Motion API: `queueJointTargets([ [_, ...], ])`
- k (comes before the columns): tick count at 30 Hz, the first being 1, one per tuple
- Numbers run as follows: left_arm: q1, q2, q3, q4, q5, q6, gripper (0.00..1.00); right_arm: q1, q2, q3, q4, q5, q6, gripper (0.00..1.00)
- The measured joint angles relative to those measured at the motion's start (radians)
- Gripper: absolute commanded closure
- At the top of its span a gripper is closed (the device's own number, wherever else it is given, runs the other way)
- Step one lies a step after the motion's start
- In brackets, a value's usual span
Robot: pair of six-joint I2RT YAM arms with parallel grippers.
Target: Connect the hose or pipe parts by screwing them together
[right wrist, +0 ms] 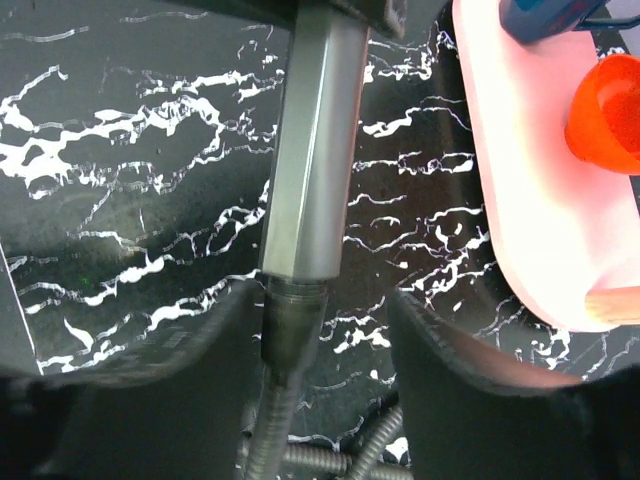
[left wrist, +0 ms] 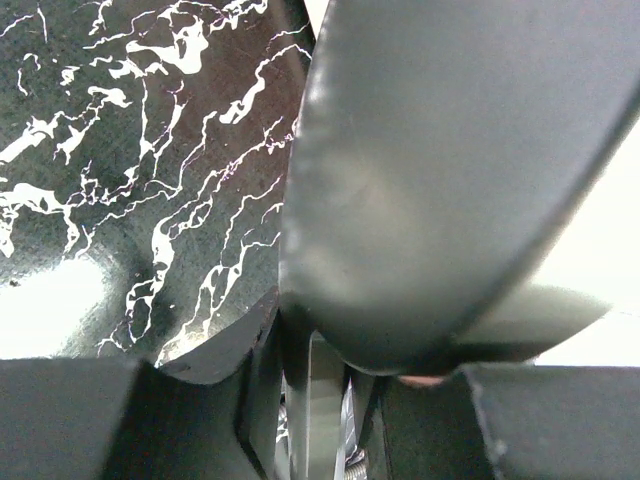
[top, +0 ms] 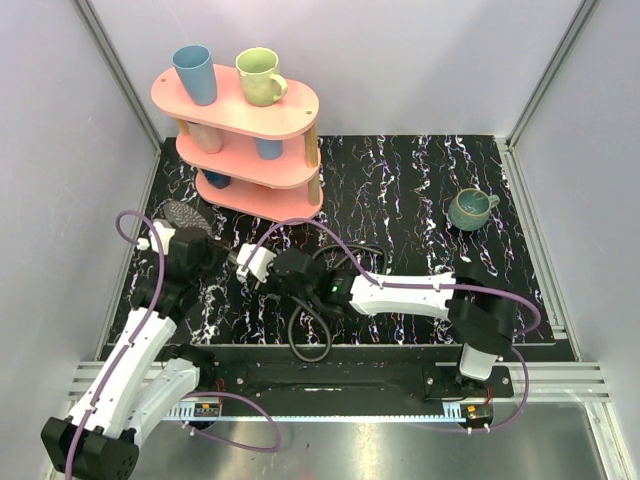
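Two end effectors: the left end effector is clamped on the shower head. The right end effector has its fingers apart on either side of the hose end, with no grip on it.
Shower head: it sits at the left of the table, just in front of the pink shelf. Its dotted face is up and its handle points right, toward the other arm.
Hose: the hose loops loosely near the table's near edge, and its end comes up to meet the handle.
Joint: the coupling nut sits against the end of the handle. A band of thread shows bare between them, so I'd judge it started but not home.
Doing it well: close squarely on the nut rather than on the coils below it. Keep the hose in line with the handle so the thread doesn't cross. Turn in short wrist rolls, let go, and regrip. The left arm should hold rigid throughout.
Risk: the slack loop may wind up and pull the end off-axis.
Overhead view: gives the layout, but the arms hide the joint itself.
Right wrist view: the only one showing the thread and the gap beside the nut.
Left wrist view: almost filled by the head's dark back, so it says nothing about the thread.
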Motion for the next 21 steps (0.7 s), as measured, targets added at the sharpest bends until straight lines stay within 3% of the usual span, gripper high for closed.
queueJointTargets([
  [1, 0.0, -0.003, 0.0, -0.006, 0.0, -0.006, 1.0, 0.003, 0.01, 0.01, 0.0, 0.016, -0.007, 0.59],
  [2, 0.0, -0.006, 0.0, -0.012, 0.0, -0.009, 1.0, 0.006, 0.019, 0.016, 0.001, 0.03, -0.012, 0.81],
  [5, 0.001, -0.024, -0.002, -0.01, -0.006, -0.035, 1.0, 0.016, 0.035, 0.019, 0.029, 0.068, -0.017, 1.0],
  [9, 0.006, -0.099, -0.055, 0.064, -0.003, -0.01, 1.0, 0.023, 0.036, 0.018, 0.06, 0.099, -0.02, 1.0],
  [13, 0.012, -0.267, -0.258, 0.306, 0.05, 0.043, 1.0, -0.009, 0.025, 0.006, 0.043, 0.025, 0.032, 1.0],
  [16, 0.016, -0.349, -0.397, 0.496, 0.089, 0.065, 1.0, -0.062, 0.017, 0.005, 0.008, -0.099, 0.074, 1.0],
  [21, 0.019, -0.361, -0.51, 0.774, 0.168, 0.132, 1.0, -0.211, 0.013, 0.005, -0.007, -0.465, 0.16, 1.0],
])
